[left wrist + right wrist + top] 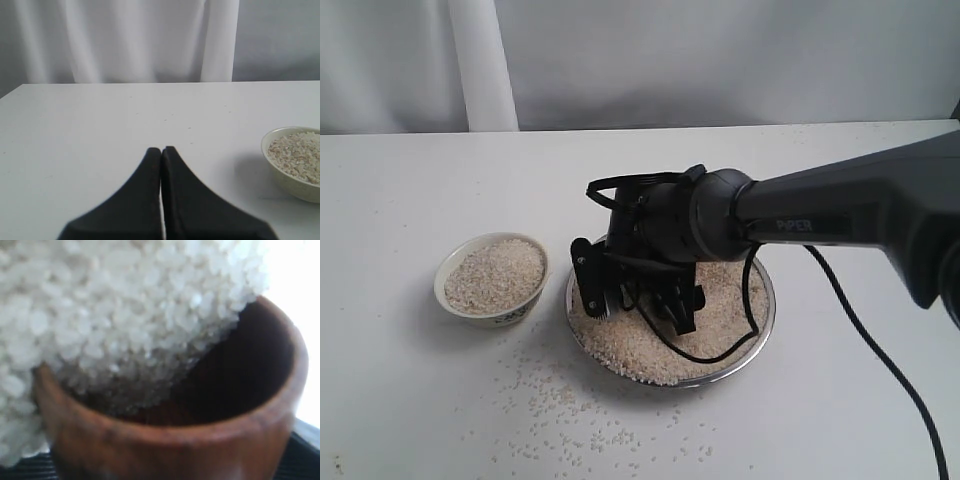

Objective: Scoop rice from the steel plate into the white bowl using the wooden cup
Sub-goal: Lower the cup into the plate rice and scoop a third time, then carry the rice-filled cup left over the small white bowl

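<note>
The steel plate [769, 306] lies mid-table, heaped with rice [640, 356]. My right gripper [638, 305] reaches down into it, fingers spread and low in the grains. The wooden cup [170, 445] fills the right wrist view, held in that gripper with ribbed pads [300, 457] at its sides. Its mouth is pushed into the rice [125, 305], and grains spill into its dark inside. The exterior view hides the cup behind the gripper. The white bowl [490, 318] stands left of the plate, full of rice [495, 272]. My left gripper [161, 149] is shut and empty above bare table, with the bowl [290, 184] off to one side.
Loose grains [570, 420] are scattered over the table in front of the bowl and plate. A black cable [865, 335] trails from the right arm across the table's right side. A white post [482, 65] stands at the back, before a grey curtain.
</note>
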